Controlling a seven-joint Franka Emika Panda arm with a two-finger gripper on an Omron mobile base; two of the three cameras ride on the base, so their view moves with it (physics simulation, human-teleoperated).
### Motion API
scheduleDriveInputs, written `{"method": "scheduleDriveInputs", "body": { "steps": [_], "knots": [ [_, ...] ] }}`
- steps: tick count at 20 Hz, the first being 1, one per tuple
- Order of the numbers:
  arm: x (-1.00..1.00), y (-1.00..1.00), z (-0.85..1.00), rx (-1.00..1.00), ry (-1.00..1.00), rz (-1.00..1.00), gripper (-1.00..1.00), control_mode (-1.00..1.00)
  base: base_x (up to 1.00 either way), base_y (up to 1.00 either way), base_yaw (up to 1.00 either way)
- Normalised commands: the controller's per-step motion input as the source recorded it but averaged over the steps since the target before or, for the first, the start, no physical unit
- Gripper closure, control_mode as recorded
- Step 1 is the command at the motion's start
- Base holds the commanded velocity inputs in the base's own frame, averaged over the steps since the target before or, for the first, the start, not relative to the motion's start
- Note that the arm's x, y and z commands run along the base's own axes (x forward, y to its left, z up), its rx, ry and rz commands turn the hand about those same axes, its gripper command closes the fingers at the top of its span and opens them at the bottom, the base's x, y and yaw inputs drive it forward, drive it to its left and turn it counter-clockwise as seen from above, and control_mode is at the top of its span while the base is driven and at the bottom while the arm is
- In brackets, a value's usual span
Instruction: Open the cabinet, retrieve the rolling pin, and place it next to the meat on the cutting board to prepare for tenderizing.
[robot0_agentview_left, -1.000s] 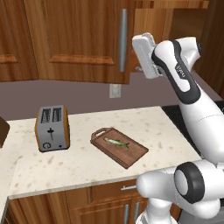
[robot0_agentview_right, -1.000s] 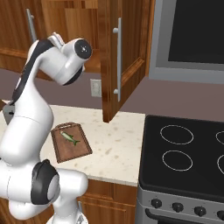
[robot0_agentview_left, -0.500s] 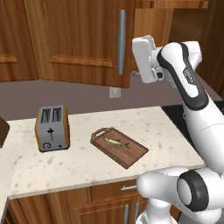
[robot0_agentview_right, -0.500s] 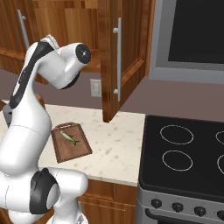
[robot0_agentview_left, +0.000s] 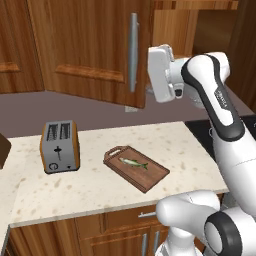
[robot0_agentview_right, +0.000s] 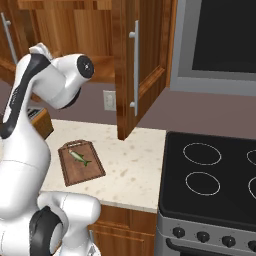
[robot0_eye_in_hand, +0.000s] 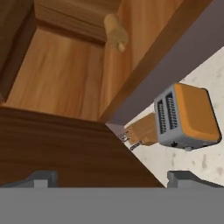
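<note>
Cabinet (robot0_agentview_right: 142, 65) doors open; pin (robot0_eye_in_hand: 116, 31) lies inside on its shelf. Tool (robot0_eye_in_hand: 111, 177) wide open, empty, up at cabinet front. Fish (robot0_agentview_left: 134, 163) on board (robot0_agentview_left: 152, 176), countertop (robot0_agentview_left: 90, 187), near toaster (robot0_agentview_left: 60, 146).

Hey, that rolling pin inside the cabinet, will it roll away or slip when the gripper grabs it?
The rolling pin looks like a rigid, smooth wooden cylinder, so it probably rolls if nudged. Its narrower handle end may slip; gripping the thicker body seems safer. It likely won't bend.
</note>
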Motion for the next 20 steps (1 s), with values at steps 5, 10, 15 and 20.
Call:
{"method": "scheduleDriveInputs", "body": {
  "steps": [5,10,15,20],
  "knots": [
    [-0.78,0.85,0.0,-0.03,-0.04,0.04,-1.0,-1.0,0.0,0.0,0.0],
    [-0.77,0.8,0.0,-0.03,-0.03,0.02,-1.0,-1.0,0.0,0.0,0.0],
    [-0.71,0.77,0.0,-0.02,-0.01,0.01,-1.0,-1.0,0.0,0.0,0.0],
    [-0.52,0.77,0.0,-0.03,0.0,0.0,-1.0,-1.0,0.0,0.0,0.0]
  ]
}}
